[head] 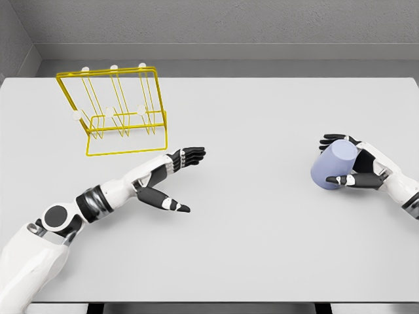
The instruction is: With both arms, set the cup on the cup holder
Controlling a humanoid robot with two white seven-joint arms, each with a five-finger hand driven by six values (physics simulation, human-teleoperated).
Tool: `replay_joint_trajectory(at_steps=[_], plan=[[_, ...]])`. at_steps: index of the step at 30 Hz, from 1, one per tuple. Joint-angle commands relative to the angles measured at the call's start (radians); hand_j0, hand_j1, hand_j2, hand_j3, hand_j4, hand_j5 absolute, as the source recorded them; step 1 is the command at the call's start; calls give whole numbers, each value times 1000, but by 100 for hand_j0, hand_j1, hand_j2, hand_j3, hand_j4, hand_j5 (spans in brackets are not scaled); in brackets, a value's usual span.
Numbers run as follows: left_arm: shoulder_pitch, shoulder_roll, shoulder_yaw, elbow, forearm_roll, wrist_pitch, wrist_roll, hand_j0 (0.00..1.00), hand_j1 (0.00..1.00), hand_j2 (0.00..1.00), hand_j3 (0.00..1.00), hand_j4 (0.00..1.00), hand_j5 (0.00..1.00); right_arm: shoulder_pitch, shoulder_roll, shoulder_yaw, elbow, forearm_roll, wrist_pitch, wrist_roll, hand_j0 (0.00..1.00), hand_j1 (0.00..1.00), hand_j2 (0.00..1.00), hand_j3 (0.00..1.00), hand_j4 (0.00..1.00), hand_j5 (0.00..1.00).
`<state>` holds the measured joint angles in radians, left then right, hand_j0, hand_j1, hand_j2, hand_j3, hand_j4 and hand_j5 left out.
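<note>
A pale blue cup (pixel 333 164) lies tilted on its side at the right of the white table, and my right hand (pixel 350 161) is curled around it, thumb in front and fingers behind. The yellow wire cup holder (pixel 119 111) with white-tipped pegs stands at the far left of the table. My left hand (pixel 185 175) hovers flat and open just right of and in front of the holder, fingers stretched toward the table's middle, thumb pointing down and right, holding nothing.
The white table (pixel 249 248) stretches between the two hands. A grey wall runs behind its far edge. The table's front edge lies close to my body at the bottom of the view.
</note>
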<state>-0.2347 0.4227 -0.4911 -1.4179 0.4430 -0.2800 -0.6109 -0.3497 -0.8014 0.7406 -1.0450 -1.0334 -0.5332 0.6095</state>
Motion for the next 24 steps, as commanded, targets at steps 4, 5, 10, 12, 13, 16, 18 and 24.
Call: replay_joint_trajectory(at_steps=[4,5,10,12,13,16,18,24], plan=[[0,-1,0,7,6,1,0,100,100,100,100,100,100,-5,-1,0,-1,3,-4,1,71,71,71,71,71,71],[-2,-1,0,7,6,2,0,100,100,100,100,100,100,-8,-1,-1,-1,3,-4,1,71,71,71,71,71,71],[0,-1,0,5,8,2,0,100,100,100,100,100,100,-28,-4,-4,-12,3,-7,1,71,71,71,71,71,71],[-2,-1,0,5,8,2,0,100,100,100,100,100,100,-35,-4,-4,-15,3,-10,1,71,71,71,71,71,71],[-2,-1,0,5,7,2,0,100,100,100,100,100,100,-43,-2,-4,-17,3,-11,1,71,71,71,71,71,71],[-2,-1,2,7,8,2,0,100,100,100,100,100,100,-51,-4,-6,-36,3,-14,1,71,71,71,71,71,71],[-2,1,2,7,10,1,0,100,100,100,100,100,100,-52,-2,-6,-55,4,-14,1,71,71,71,71,71,71],[-5,-18,6,40,13,2,0,100,100,100,100,100,100,-58,-1,-4,-105,6,-17,1,72,72,72,72,72,72]])
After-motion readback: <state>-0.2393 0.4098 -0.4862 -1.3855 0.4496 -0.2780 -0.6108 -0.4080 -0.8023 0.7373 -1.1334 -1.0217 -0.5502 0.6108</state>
